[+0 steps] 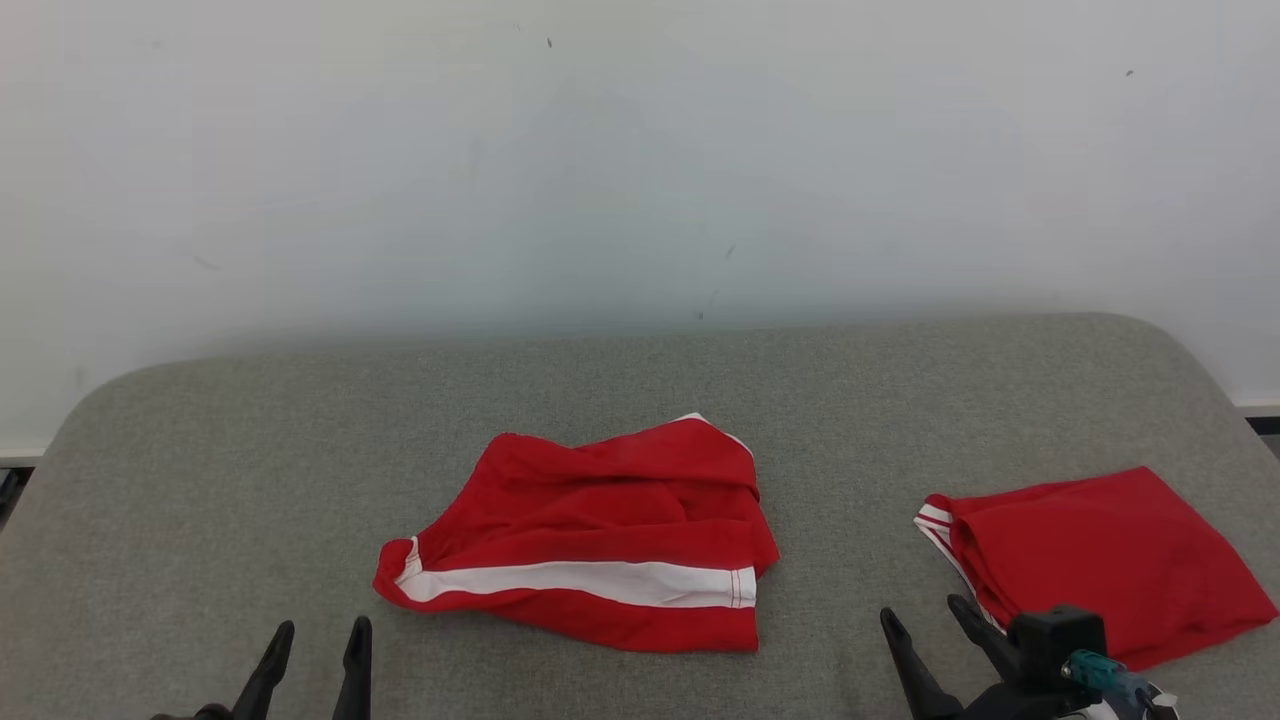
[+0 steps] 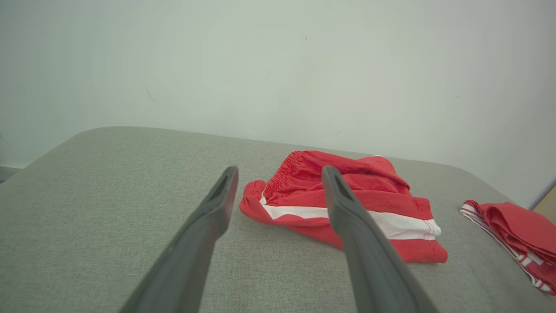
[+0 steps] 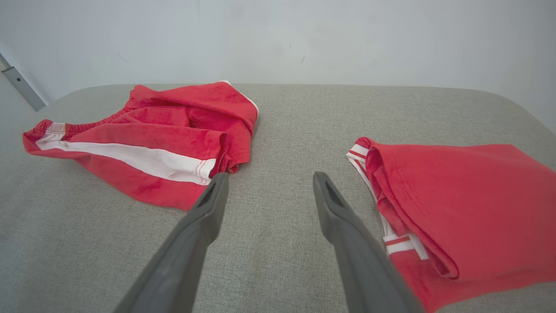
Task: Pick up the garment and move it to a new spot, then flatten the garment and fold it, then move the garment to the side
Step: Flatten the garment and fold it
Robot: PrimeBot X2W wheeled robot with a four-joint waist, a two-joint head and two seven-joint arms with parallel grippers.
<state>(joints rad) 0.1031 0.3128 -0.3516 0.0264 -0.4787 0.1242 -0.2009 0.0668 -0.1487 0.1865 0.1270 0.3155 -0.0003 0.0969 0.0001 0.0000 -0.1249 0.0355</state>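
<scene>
A crumpled red garment (image 1: pixel 600 520) with a white side stripe lies bunched in the middle of the grey padded surface (image 1: pixel 200 480). My left gripper (image 1: pixel 320 632) stands open near the front edge, short of the garment's left end and apart from it. In the left wrist view that gripper (image 2: pixel 280 171) points at the garment (image 2: pixel 382 195). My right gripper (image 1: pixel 923 610) is open at the lower right, over bare surface between the two red pieces. The right wrist view has its gripper (image 3: pixel 270 176) just right of the garment (image 3: pixel 165 130). Nothing is between either pair of fingers.
A second red garment (image 1: pixel 1100 550), folded flat with white-striped trim, lies at the right end of the surface, also seen as the folded piece (image 3: pixel 456 195) close beside my right fingers. A pale wall (image 1: pixel 640 150) rises behind the rounded back edge.
</scene>
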